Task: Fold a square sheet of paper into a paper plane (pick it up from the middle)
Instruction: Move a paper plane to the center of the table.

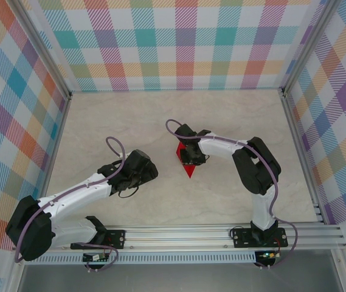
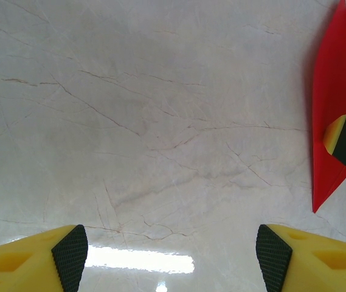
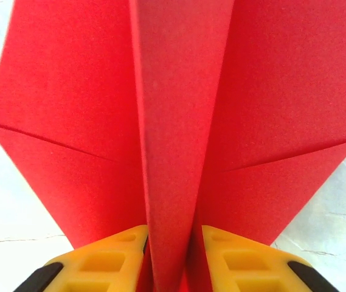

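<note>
Two grippers and one paper plane, itemised.

1. Right gripper [image 3: 173, 252]. The yellow fingers [image 3: 115, 255] stand narrowly apart, one on each side of the raised centre ridge of the paper plane [image 3: 179, 91]. They sit right against the fold. Whether they pinch it or merely flank it cannot be told. The wrist is tipped down near the middle of the table [image 1: 112, 115]. The forearm runs out to the right to a raised elbow. From there the upper arm drops back to its base on the rail [image 1: 191, 234] at the near edge.

2. Paper plane. It is bright red, with wings spread to both sides of the ridge and a diagonal crease across each. It sits directly under the right gripper, over the marble-patterned table. In the top view its sharp point is aimed at the near edge. It rests on the surface.

3. Left gripper [image 2: 173, 249]. The jaws are wide apart, with black-padded fingertips [image 2: 70, 255] over bare table. It is raised above the table, left of the plane and apart from it. The plane's edge shows at the right margin of the left wrist view. The forearm slopes back to the lower left to a dark shoulder joint, then folds in to its base on the rail.
</note>
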{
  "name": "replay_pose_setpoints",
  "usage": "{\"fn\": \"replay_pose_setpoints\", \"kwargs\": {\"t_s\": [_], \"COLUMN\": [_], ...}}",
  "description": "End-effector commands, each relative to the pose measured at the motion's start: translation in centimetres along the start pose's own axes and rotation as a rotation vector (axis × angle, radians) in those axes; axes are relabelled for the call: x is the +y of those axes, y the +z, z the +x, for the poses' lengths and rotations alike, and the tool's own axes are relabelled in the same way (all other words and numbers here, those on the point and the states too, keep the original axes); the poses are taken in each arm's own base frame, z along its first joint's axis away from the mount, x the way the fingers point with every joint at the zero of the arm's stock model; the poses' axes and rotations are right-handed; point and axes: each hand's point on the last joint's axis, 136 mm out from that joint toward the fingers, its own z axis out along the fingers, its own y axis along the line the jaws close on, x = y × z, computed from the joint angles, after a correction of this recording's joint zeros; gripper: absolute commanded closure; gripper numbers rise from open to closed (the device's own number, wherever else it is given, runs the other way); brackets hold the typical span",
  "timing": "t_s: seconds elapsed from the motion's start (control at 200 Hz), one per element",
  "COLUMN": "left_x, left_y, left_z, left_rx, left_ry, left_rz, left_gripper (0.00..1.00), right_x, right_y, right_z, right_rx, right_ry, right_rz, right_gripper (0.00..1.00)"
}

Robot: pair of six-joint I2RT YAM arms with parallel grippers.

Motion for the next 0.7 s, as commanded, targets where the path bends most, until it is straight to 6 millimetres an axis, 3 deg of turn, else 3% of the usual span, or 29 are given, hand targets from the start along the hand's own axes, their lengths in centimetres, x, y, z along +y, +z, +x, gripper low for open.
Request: {"fn": "replay_pose_setpoints", "kwargs": {"t_s": [0.0, 0.305, 0.45, 0.695], "left_x": [0.2, 0.3, 0.2, -0.2], "left_y": [-0.2, -0.1, -0.2, -0.4], "left_z": [-0.1, 0.0, -0.2, -0.4], "left_rx": [0.004, 0.004, 0.003, -0.006], "left_ry": [-0.006, -0.004, 0.003, 0.015], "left_rz": [0.004, -0.001, 0.002, 0.016], "left_gripper": [0.23, 0.22, 0.21, 0.19], "right_x": [-0.2, -0.8, 0.2, 0.3], "right_y": [0.0, 0.0, -2.1, -5.8], "right_z": [0.4, 0.4, -0.6, -1.5], "right_rx": [0.015, 0.034, -0.007, -0.052], "right_ry": [-0.034, 0.01, 0.01, -0.005], "right_rz": [-0.013, 0.026, -0.033, -0.041], "right_gripper": [0.69, 0.65, 0.59, 0.48]}}
